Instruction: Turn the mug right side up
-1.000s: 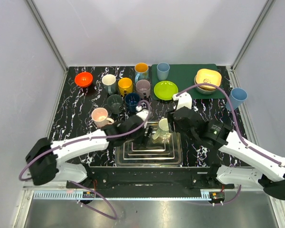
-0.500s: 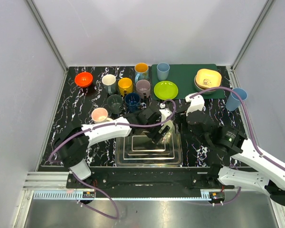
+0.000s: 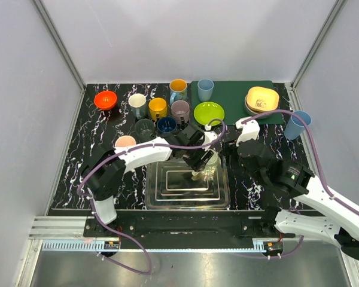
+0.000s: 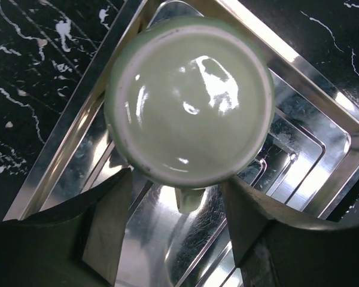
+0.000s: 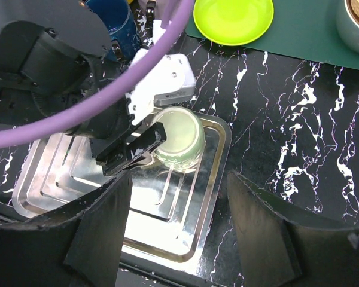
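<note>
A pale green mug [image 3: 207, 165] stands upside down in the far right corner of the steel tray [image 3: 167, 197]. The left wrist view shows its glossy base [image 4: 188, 98] facing up and its handle [image 4: 190, 198] sticking out between the fingers. My left gripper [image 3: 198, 162] is open just above the mug, one finger [image 4: 110, 224] on each side of the handle, not closed on anything. My right gripper [image 3: 236, 149] is open and empty, higher up to the right of the mug [image 5: 178, 139].
Several mugs stand behind the tray, among them a pink one [image 3: 125, 142] and a navy one [image 3: 166, 124]. A green plate [image 3: 208, 113] and a yellow bowl [image 3: 262, 98] sit on a green mat [image 3: 239, 95]. A blue cup [image 3: 299, 122] is at far right.
My left gripper has shifted a little to the right and down and now hangs over the mug. My right gripper has barely moved, still up and to the right of the mug.
</note>
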Motion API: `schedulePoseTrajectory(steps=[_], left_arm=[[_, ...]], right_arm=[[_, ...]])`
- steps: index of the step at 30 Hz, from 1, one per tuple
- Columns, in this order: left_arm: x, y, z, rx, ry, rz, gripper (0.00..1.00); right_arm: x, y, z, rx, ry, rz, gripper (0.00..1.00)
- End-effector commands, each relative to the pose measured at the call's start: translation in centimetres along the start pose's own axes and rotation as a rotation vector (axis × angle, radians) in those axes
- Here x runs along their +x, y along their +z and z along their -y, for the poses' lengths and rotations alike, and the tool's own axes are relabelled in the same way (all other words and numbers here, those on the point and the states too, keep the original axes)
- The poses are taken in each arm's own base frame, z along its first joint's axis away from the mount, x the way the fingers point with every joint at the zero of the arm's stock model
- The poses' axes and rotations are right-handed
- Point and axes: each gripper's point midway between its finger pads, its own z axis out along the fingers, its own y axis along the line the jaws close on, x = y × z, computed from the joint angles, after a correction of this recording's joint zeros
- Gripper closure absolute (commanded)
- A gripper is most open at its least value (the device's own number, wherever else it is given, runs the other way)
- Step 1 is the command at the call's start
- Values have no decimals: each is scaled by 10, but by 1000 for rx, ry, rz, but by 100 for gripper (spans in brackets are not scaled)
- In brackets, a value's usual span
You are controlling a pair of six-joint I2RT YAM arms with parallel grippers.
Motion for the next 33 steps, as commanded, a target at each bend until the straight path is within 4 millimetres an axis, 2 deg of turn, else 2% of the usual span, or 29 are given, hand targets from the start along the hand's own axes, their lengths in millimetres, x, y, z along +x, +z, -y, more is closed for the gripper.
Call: schedulePoseTrajectory(steps=[1,3,7,10,14,16,17,19,20,22,23,25,26,27,28,29,30,31,32,33], left_arm=[[-15,4,17,99,41,24,42],[-11,7,20,125,37,13,50],[-9,8,24,145,32,7,72],[-9,3,23,133,23,21,98],[-19,-19,21,102,-14,79,100],[-28,-42,23,92,-39,145,100],[-40,-60,24,81,-40,209,100],[-42,-75,24,66,-88,256,100],[-54,-95,25,59,-100,335,100],[-56,-108,26,67,-176,389,100],[-69,-129,33,96,-181,477,100],[-73,-144,37,133,-262,540,100],[-91,-172,43,176,-265,658,100],[-88,-175,44,196,-298,687,100],[-94,-189,42,230,-369,743,100],[-110,-223,52,304,-354,866,100],[-107,-229,53,333,-375,899,100],[-111,-243,56,382,-414,944,100],[-115,-267,66,454,-384,1025,100],[-117,-279,69,486,-385,1061,100]], right_arm=[[-13,-4,-3,-20,38,36,29],[-13,-5,-3,-21,38,38,29],[-13,-5,-3,-20,44,36,29],[-13,-5,-4,-23,53,35,29],[-20,-11,-2,-26,81,58,29],[-30,-19,6,-2,111,94,30],[-34,-24,12,9,131,118,30],[-41,-31,25,53,180,162,30],[-45,-39,33,62,218,195,30],[-42,-41,42,86,282,228,30],[-46,-47,43,62,325,262,29],[-33,-41,32,2,354,240,30],[-36,-42,24,-51,381,254,29],[-26,-39,7,-135,376,208,29],[-24,-39,-5,-192,387,193,28],[-31,-42,-20,-275,408,210,28],[-21,-44,-43,-395,391,160,27],[-20,-47,-55,-462,403,146,27],[-30,-53,-68,-542,423,175,26],[-22,-58,-85,-635,415,134,25]])
